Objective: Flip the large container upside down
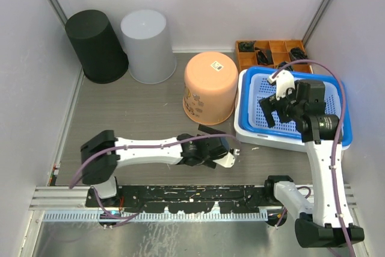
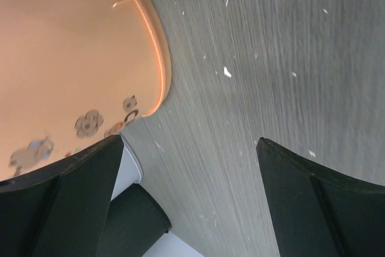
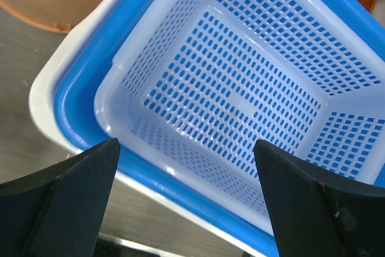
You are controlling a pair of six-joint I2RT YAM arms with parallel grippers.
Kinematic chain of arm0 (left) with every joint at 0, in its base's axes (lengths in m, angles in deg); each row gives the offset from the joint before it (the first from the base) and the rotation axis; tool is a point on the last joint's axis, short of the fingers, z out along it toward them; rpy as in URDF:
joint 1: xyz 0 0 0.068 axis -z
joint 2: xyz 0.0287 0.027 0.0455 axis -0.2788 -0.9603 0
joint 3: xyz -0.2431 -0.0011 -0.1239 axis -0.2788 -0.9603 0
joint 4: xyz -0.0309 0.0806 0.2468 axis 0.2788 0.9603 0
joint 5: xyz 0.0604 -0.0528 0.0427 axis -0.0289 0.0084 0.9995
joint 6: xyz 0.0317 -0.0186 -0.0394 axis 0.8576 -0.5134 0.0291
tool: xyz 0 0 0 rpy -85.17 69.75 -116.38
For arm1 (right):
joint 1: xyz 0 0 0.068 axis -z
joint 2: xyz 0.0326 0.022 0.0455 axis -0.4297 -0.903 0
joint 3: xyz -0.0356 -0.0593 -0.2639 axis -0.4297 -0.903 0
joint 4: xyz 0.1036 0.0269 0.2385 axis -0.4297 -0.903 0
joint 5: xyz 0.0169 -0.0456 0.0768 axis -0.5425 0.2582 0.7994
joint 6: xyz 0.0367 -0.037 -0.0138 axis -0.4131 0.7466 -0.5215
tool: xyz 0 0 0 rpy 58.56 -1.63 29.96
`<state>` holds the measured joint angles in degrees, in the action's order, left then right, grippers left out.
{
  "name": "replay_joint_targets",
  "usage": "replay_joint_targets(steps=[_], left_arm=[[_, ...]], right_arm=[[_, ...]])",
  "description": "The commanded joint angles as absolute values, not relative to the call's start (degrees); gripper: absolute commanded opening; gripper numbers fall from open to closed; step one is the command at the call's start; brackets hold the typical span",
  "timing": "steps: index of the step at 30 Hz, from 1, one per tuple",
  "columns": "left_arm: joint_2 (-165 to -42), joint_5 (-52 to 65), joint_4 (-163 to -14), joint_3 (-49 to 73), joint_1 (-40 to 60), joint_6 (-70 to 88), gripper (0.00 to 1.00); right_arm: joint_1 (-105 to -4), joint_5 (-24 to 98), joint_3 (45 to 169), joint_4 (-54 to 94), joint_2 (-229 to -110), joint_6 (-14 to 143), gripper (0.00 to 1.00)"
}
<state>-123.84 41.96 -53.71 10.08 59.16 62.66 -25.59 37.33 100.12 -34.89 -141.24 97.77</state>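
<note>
A white perforated basket (image 1: 283,103) sits upright, nested in a blue tub (image 1: 343,121) inside a white tub (image 1: 243,130), at the right of the table. My right gripper (image 1: 274,109) is open and empty, hovering above the basket's near left part. The right wrist view shows the basket (image 3: 240,100) and the blue rim (image 3: 78,100) between and beyond the open gripper (image 3: 186,197). An orange bucket (image 1: 209,85) stands upside down left of the tubs. My left gripper (image 1: 219,141) is open and empty, low over the table just in front of that bucket; it is beside the bucket's rim (image 2: 162,70) in the left wrist view (image 2: 189,197).
A black bucket (image 1: 95,46) and a grey bucket (image 1: 146,45) stand upside down at the back left. An orange compartment tray (image 1: 271,52) with dark parts is behind the tubs. Walls close in left and right. Bare table (image 2: 271,58) lies under the left gripper.
</note>
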Motion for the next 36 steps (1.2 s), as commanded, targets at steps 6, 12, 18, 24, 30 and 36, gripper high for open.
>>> replay_joint_targets(steps=[6,12,18,24,30,36], left_arm=[[-134.98,29.87,-56.73,24.61,46.45,64.53,0.95],[-140.17,27.49,-56.12,30.80,39.92,66.25,0.95],[-145.49,26.68,-55.18,36.20,35.76,66.99,0.95],[-152.00,26.61,-52.68,45.01,32.07,65.66,0.95],[-160.17,26.43,-48.55,58.17,28.48,62.43,0.96],[-167.23,25.59,-43.02,70.46,25.14,60.27,0.96]], right_arm=[[-25.05,41.68,95.76,-42.26,-135.18,103.26,0.97],[-25.09,43.42,92.53,-25.79,-140.08,95.87,0.99],[-25.10,42.21,93.37,-21.39,-149.18,90.96,0.98],[-25.12,44.11,92.38,-20.36,-152.09,90.20,0.98],[-25.19,47.64,91.33,-21.67,-153.30,89.82,0.98],[-25.53,49.64,89.37,-22.99,-152.68,89.49,0.98]])
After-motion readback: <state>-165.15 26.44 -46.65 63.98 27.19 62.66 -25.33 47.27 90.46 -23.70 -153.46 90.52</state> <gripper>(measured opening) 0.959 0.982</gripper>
